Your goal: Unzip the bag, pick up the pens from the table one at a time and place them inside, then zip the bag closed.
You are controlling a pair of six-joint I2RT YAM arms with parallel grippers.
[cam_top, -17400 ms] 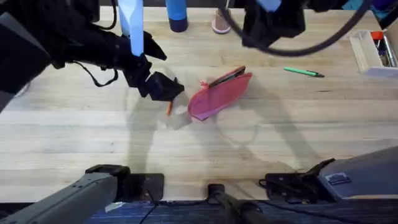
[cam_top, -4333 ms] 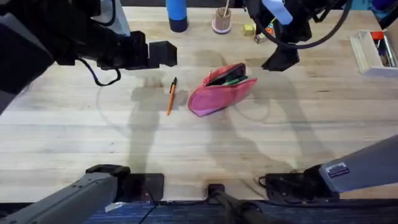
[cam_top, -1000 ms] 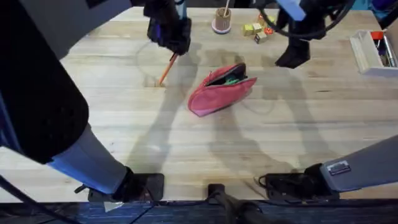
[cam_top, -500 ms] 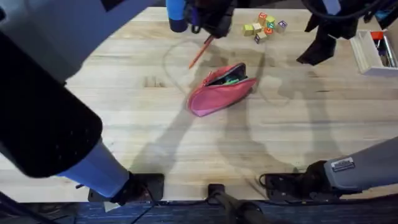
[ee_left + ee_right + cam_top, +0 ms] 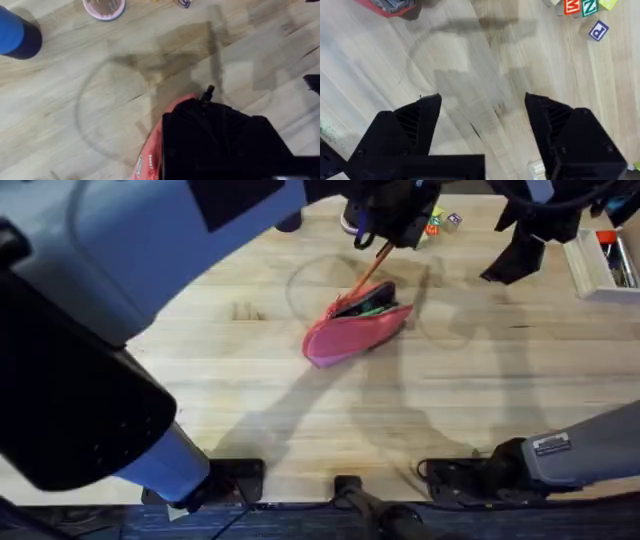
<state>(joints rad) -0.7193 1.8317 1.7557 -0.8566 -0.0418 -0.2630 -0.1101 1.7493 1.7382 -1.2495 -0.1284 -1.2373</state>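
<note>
The bag [image 5: 355, 332] is lying open at the centre of the overhead frame on the counter [image 5: 300, 440], its zipper edge tilted up to the right, and the green pen [image 5: 375, 308] is seen resting inside the dark mouth.

The left gripper [image 5: 392, 228] is positioned at the top centre of the overhead frame, just above the bag. The orange pen [image 5: 371, 268] is being held in it by the upper end, slanted down and to the left, with its lower tip reaching the bag's open mouth. In the left wrist view the black gripper body is covering the lower right of the frame; a small dark pen end [image 5: 209, 90] is poking out above it, and a pink-red strip of the bag [image 5: 150, 155] is showing at its left side.

The right gripper [image 5: 510, 265] is hanging in the upper right of the overhead frame, well apart from the bag. In the right wrist view the right gripper [image 5: 482, 102] is shown with its black fingers [image 5: 422, 117] spread wide, nothing between them, and bare wood underneath.

Farther out, lettered toy blocks [image 5: 582, 12] are lying in the upper right of the right wrist frame. A blue cylinder [image 5: 15, 37] and a round pink cup [image 5: 104, 7] are standing in the upper left of the left wrist frame. A whitish plastic box [image 5: 600, 265] is sitting at the right edge of the overhead frame.
</note>
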